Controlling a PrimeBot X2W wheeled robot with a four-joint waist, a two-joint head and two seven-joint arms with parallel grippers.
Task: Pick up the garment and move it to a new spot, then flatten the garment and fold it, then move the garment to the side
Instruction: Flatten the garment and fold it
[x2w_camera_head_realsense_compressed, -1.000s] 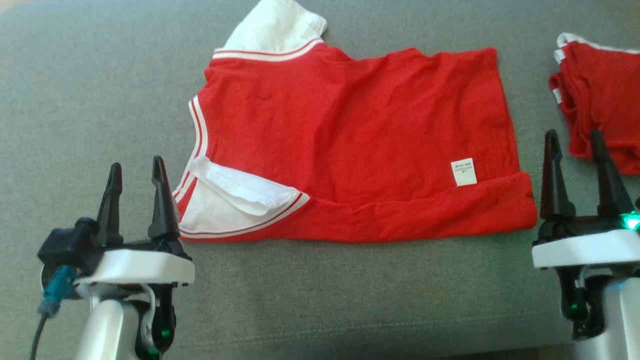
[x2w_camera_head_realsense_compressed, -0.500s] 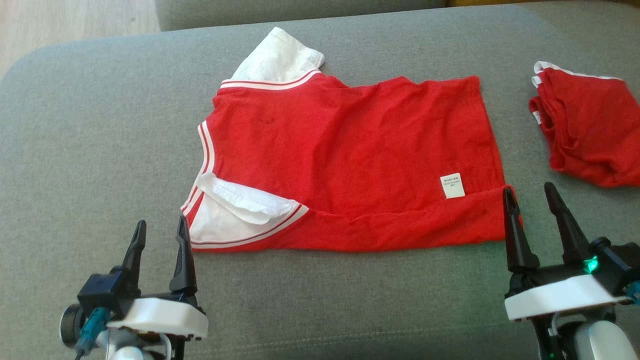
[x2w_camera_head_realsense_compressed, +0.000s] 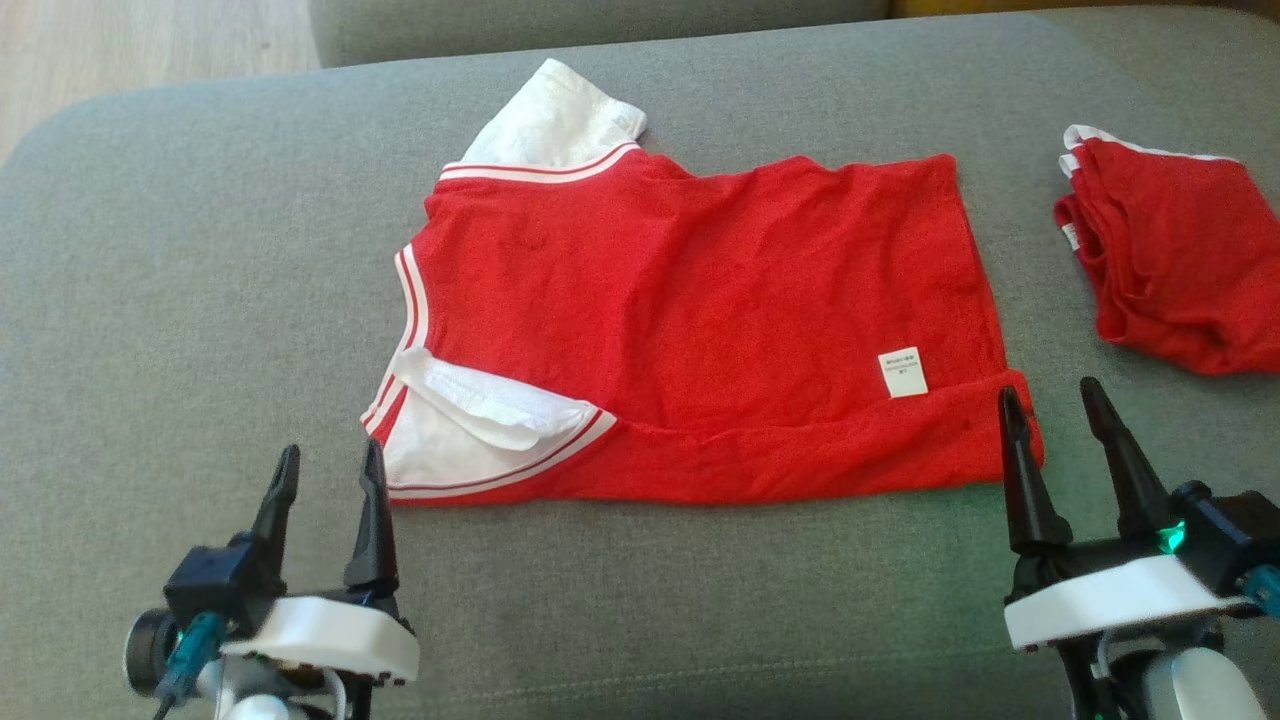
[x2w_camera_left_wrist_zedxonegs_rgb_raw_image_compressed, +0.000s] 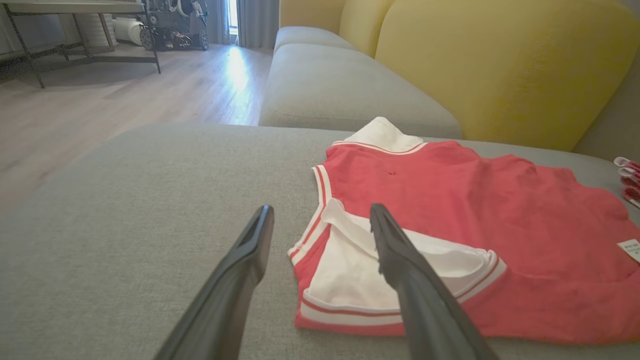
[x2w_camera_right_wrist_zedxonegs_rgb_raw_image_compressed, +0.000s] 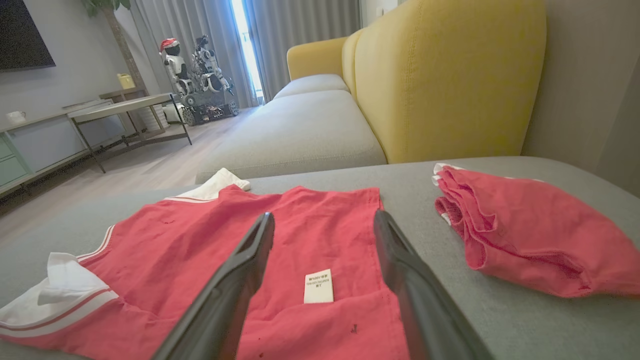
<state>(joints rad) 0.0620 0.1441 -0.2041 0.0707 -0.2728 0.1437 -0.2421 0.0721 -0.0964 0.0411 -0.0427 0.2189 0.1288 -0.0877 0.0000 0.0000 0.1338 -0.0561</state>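
A grey sofa cushion (x2w_camera_head_realsense_compressed: 200, 300), backed by a yellow backrest (x2w_camera_left_wrist_zedxonegs_rgb_raw_image_compressed: 500, 65), serves as the work surface. It is broad and flat enough to take a whole shirt spread out.

A red T-shirt (x2w_camera_head_realsense_compressed: 700, 320) lies across the middle of the cushion in the head view, collar toward 9 o'clock and hem toward 3 o'clock. It is largely flattened. The long edge nearest the robot appears turned up over the body, which suggests folding is under way.

A second red garment (x2w_camera_head_realsense_compressed: 1175, 260) sits bunched at 3 o'clock of the shirt, well apart from it, apparently set out of the way.

The left gripper (x2w_camera_head_realsense_compressed: 331, 448) hovers at 7 o'clock of the shirt, jaws spread wide and holding nothing, fingers aimed at the collar end. The right gripper (x2w_camera_head_realsense_compressed: 1048, 388) waits at 4 o'clock by the hem corner, equally wide and empty. The two bracket the near edge, a likely stance for taking both ends at once.

The near white sleeve (x2w_camera_head_realsense_compressed: 450, 450) at 8 o'clock is folded inward onto the shirt. The far white sleeve (x2w_camera_head_realsense_compressed: 555, 120) juts out at 11 o'clock and looks the next part to tuck.

A small white care label (x2w_camera_head_realsense_compressed: 903, 372) shows at 4 o'clock on the body, hinting that the shirt is inside out.
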